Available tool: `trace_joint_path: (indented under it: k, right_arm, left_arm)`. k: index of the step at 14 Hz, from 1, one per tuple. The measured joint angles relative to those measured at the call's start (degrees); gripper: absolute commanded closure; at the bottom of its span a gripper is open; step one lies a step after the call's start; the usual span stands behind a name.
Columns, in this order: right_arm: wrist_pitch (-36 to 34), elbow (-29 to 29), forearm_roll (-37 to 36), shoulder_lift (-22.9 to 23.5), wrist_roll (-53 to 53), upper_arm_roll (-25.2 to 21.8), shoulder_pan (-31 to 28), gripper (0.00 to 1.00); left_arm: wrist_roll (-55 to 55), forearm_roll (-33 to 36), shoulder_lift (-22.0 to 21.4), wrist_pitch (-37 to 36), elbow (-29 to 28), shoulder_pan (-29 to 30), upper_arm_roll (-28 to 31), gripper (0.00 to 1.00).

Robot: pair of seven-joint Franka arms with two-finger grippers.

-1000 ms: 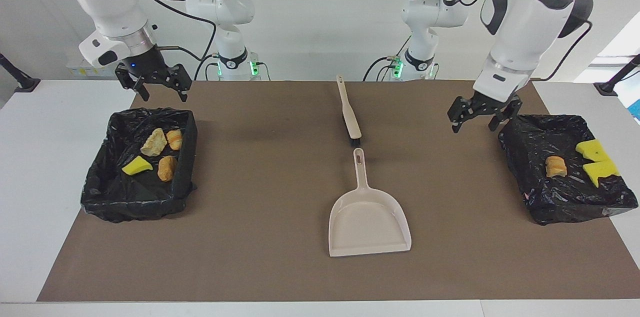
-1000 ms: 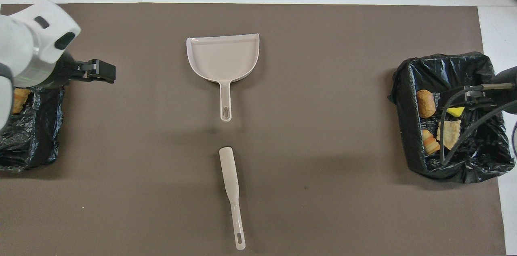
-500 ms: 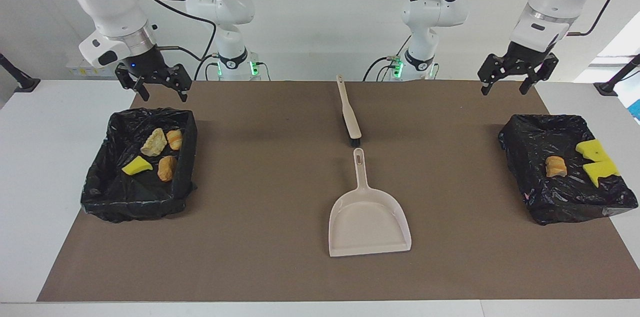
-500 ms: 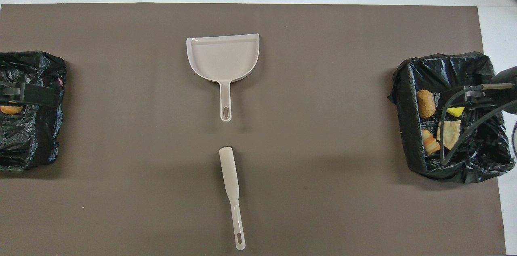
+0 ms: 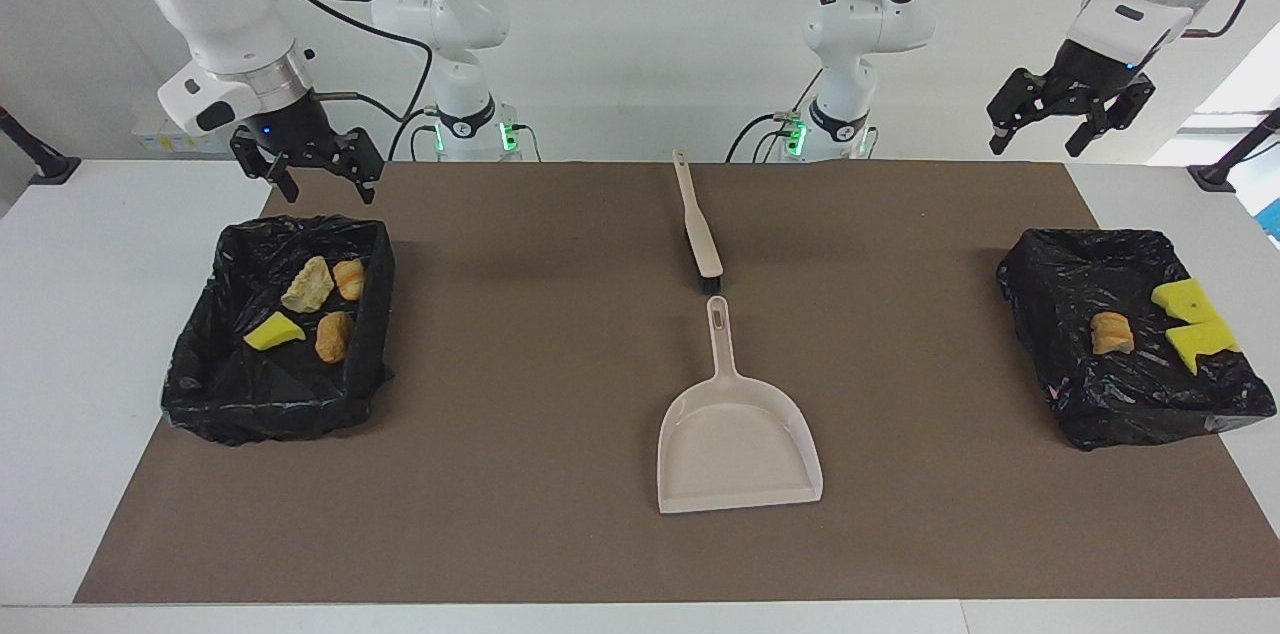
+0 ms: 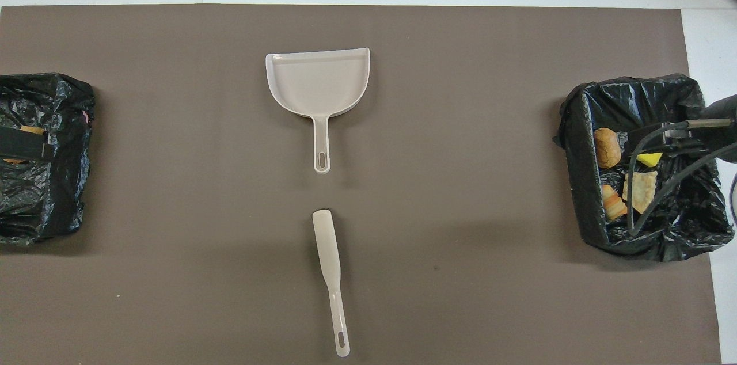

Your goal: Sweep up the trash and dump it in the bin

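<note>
The trash is already off the mat. Four pieces, a bright yellow sponge-like wedge [image 5: 272,332] and three tan and orange bread-like chunks [image 5: 309,285], lie in the black bag-lined bin [image 5: 210,394] at the right arm's end of the table. One bread-like chunk [image 5: 1112,333] and two yellow sponge scraps [image 5: 1192,324] lie in the second black bag-lined bin [image 5: 1040,259] at the left arm's end. No scrap shows on the brown mat [image 5: 520,474], so by the look of it the sweeping and dumping are finished.

The beige plastic dustpan [image 5: 738,441] lies flat mid-table, its handle pointing toward the robots. The beige hand brush [image 5: 699,236] lies just nearer to the robots, bristle end close to that handle but apart from it.

The right gripper [image 5: 307,166] hangs high above its bin, jaws spread and empty. The left gripper [image 5: 1068,107] is raised high above the table near its own bin, jaws likewise spread and empty.

Little remains to go wrong. The loose bag folds stand proud of the bin rims, so a low pass by either arm could snag the plastic and drag a bin or spill its contents. The two yellow scraps sit up near the rim and would be the first out.
</note>
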Motion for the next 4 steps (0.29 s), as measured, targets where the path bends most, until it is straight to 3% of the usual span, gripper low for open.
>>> trace_joint_path:
  k: [4]
  right_arm:
    - [0.00, 0.00, 0.00, 0.00, 0.00, 0.00, 0.00, 0.00]
  left_arm:
    - [0.00, 0.00, 0.00, -0.43, 0.02, 0.00, -0.15, 0.00]
